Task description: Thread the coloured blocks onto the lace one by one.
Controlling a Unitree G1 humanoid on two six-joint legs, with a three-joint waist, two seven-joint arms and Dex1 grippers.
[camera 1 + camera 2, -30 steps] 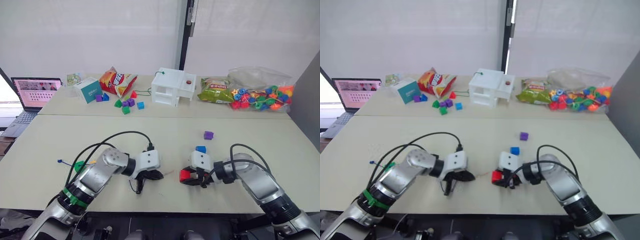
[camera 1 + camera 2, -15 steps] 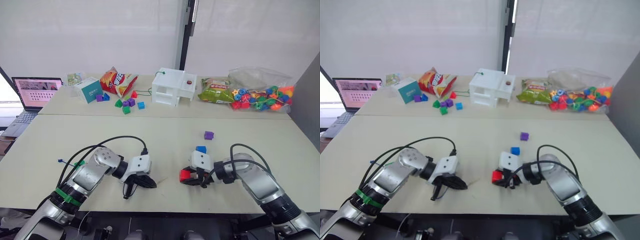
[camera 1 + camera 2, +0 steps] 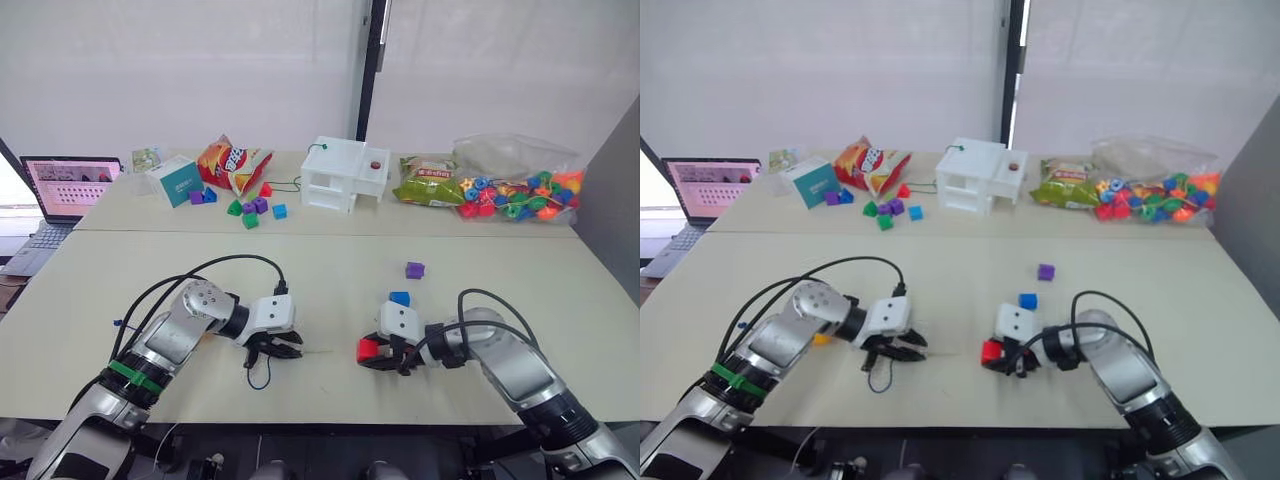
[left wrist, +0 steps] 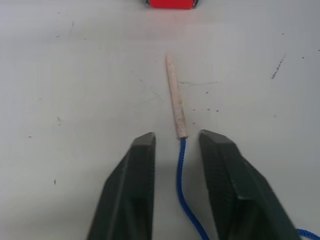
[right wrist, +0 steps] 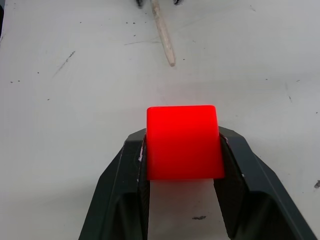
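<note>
Our right pincer (image 5: 182,150) is clamped on the red block (image 5: 183,141), facing the lace (image 4: 184,185) tip. Our left pincer (image 4: 176,150) stands apart around the lace, not gripping. We judge threading has begun; next, we must close on the lace beside the red block.

lace (image 4: 176,102) on table (image 3: 330,270), left of block (image 5: 183,141)
</note>
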